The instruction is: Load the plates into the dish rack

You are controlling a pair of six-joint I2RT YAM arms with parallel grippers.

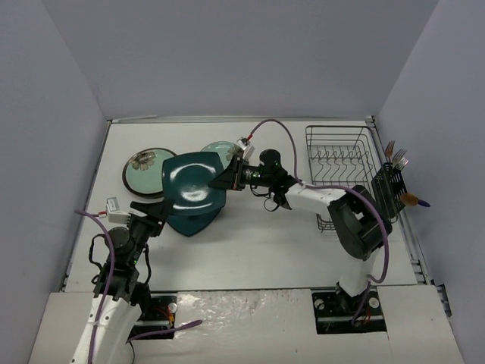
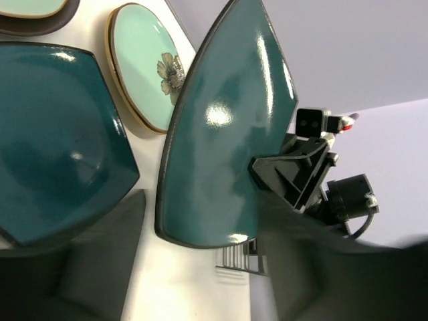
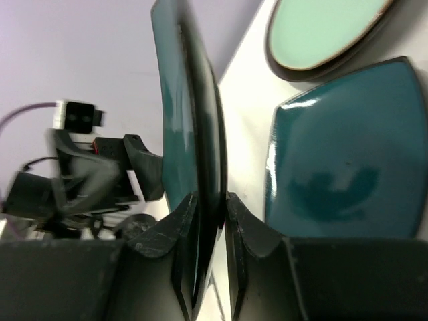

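Teal plate (image 1: 191, 182) edge-clamped in right pincer (image 1: 221, 180); left pincer (image 1: 151, 215) agape, empty; white table (image 1: 265, 243), grey walls (image 1: 242, 53).

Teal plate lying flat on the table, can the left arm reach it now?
Probably yes. The left gripper is open beside the flat teal plate, whose near rim is bare. The lifted teal plate, clamped by the right gripper, hangs over its far part, so only the near edge looks free.

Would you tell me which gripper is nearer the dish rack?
Right. The right gripper, clamped on the raised teal plate, sits just left of the rack; the left gripper is open farther left, at that plate's opposite edge.
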